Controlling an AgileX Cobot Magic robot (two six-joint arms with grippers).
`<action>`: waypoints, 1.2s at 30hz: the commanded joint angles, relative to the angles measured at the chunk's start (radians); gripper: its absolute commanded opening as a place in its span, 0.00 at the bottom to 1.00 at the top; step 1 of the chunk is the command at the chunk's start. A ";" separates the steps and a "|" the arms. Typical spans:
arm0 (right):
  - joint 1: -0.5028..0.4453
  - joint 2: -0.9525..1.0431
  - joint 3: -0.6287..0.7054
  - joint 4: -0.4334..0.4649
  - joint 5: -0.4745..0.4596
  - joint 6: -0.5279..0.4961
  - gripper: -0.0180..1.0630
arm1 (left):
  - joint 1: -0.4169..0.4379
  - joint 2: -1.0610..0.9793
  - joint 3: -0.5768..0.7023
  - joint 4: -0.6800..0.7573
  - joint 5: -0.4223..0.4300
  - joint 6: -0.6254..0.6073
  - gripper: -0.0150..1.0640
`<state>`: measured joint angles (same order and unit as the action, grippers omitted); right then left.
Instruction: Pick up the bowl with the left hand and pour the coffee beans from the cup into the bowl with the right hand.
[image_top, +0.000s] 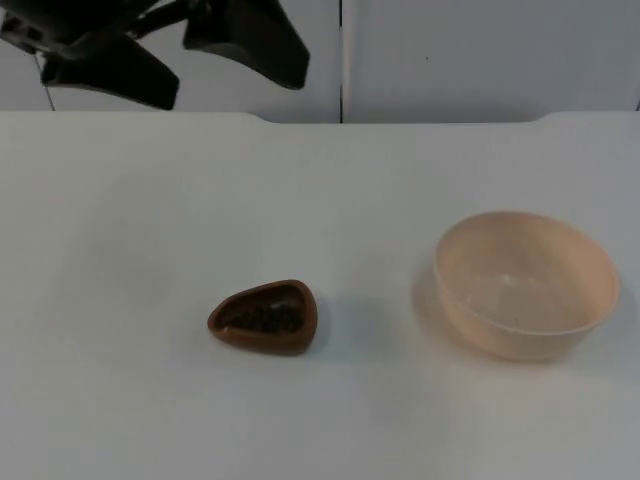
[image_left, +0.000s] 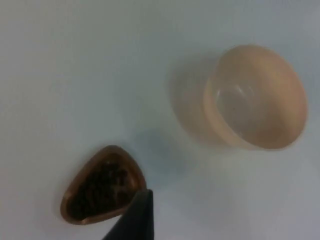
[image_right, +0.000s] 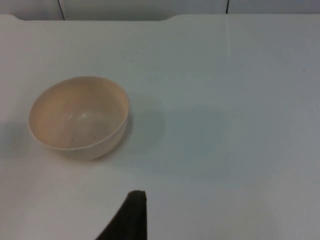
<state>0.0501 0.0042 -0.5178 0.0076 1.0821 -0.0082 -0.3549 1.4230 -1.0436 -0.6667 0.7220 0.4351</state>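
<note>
A small brown teardrop-shaped cup (image_top: 264, 316) holding dark coffee beans stands upright on the white table, left of centre. A pale peach bowl (image_top: 525, 283) sits upright and empty to its right, apart from it. My left gripper (image_top: 240, 45) hangs high over the table's far left, well away from both. From the left wrist, the cup (image_left: 102, 185) lies just past my left gripper (image_left: 137, 215) and the bowl (image_left: 255, 97) farther off. From the right wrist, the bowl (image_right: 79, 116) stands some way beyond my right gripper (image_right: 131, 215), which holds nothing visible.
The white table (image_top: 120, 250) ends at a grey partition wall (image_top: 480, 55) behind. A dark vertical seam (image_top: 341, 60) runs down the wall.
</note>
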 joint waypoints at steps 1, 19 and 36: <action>-0.006 -0.004 0.003 0.000 -0.002 -0.007 0.99 | -0.020 0.029 -0.022 -0.016 -0.002 -0.007 0.95; -0.006 -0.004 0.003 0.000 -0.002 -0.007 0.99 | -0.146 0.364 -0.239 -0.023 -0.020 -0.089 0.95; -0.006 -0.004 0.003 0.000 -0.002 -0.007 0.99 | -0.171 0.569 -0.341 -0.026 -0.043 -0.271 0.94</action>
<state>0.0501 0.0042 -0.5178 0.0076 1.0821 -0.0082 -0.5128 1.9767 -1.3768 -0.6816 0.6834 0.2142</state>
